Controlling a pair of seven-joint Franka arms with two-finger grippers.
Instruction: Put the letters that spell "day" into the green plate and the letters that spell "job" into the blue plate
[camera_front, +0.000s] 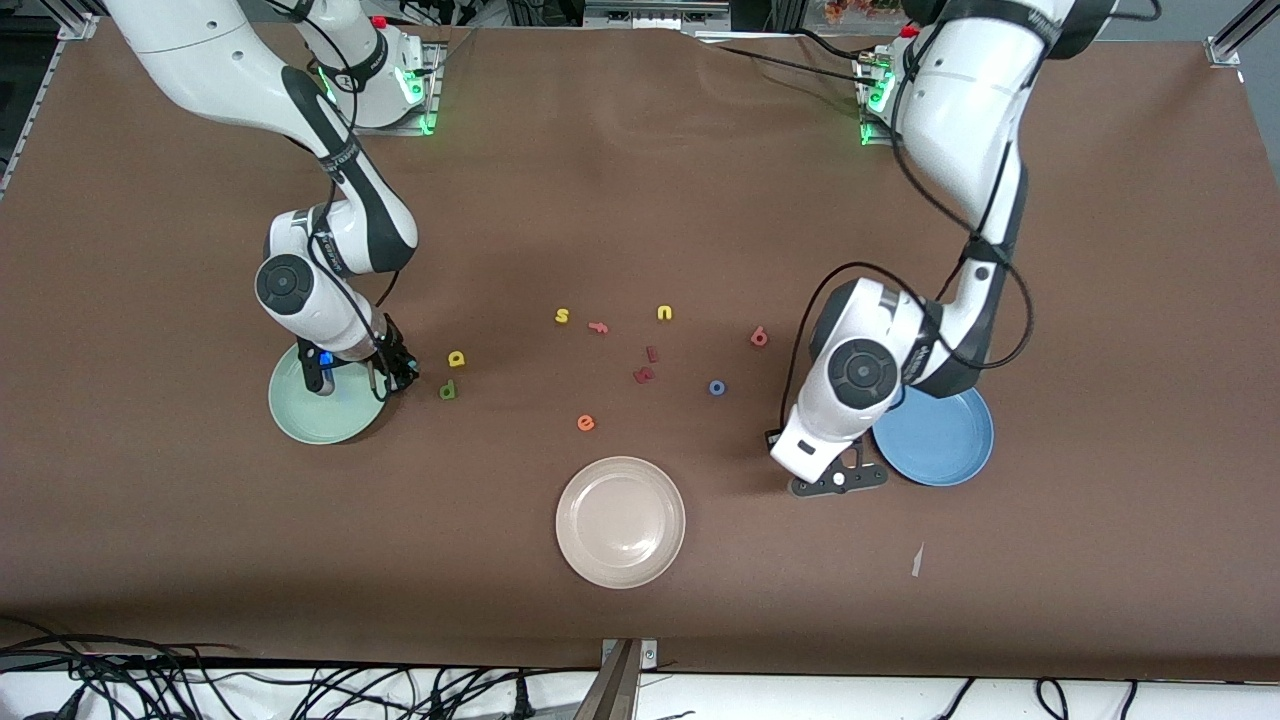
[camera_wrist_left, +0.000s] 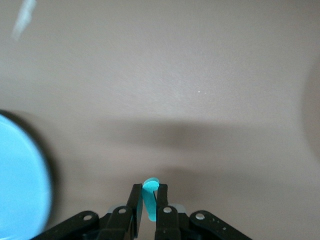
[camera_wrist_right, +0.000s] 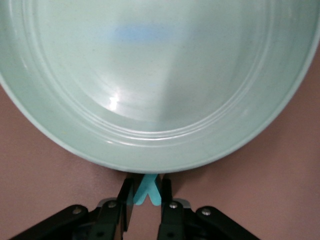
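On the brown worktop, the left end effector pinches the teal j beside the blue plate, while the right end effector pinches the teal y at the green plate rim.

High front camera overlooks the table; both wrist cameras look down close past their tools.
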